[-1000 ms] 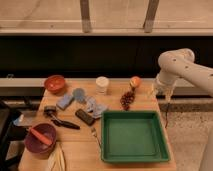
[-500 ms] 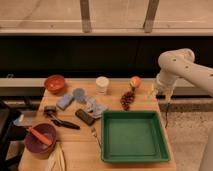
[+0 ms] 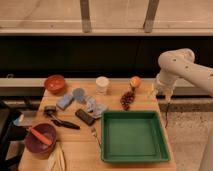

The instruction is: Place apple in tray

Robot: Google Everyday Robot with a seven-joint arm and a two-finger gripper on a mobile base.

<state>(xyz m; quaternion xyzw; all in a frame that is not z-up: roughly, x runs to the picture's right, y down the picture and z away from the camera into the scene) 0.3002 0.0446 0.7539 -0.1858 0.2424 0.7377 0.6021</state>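
Observation:
The apple (image 3: pixel 135 81), small and red-orange with a yellow patch, sits on the wooden table near its far right edge. The green tray (image 3: pixel 132 137) lies at the front right of the table and holds nothing. My gripper (image 3: pixel 160 93) hangs from the white arm over the table's right edge. It is to the right of the apple, a short way off, and not touching it. It is beyond the tray's far right corner.
A dark red grape bunch (image 3: pixel 127 99) lies between apple and tray. A white cup (image 3: pixel 102 85), an orange bowl (image 3: pixel 55 83), blue items (image 3: pixel 65 101), black tools (image 3: pixel 85 117) and a purple bowl (image 3: pixel 31 145) with a carrot (image 3: pixel 39 136) fill the left half.

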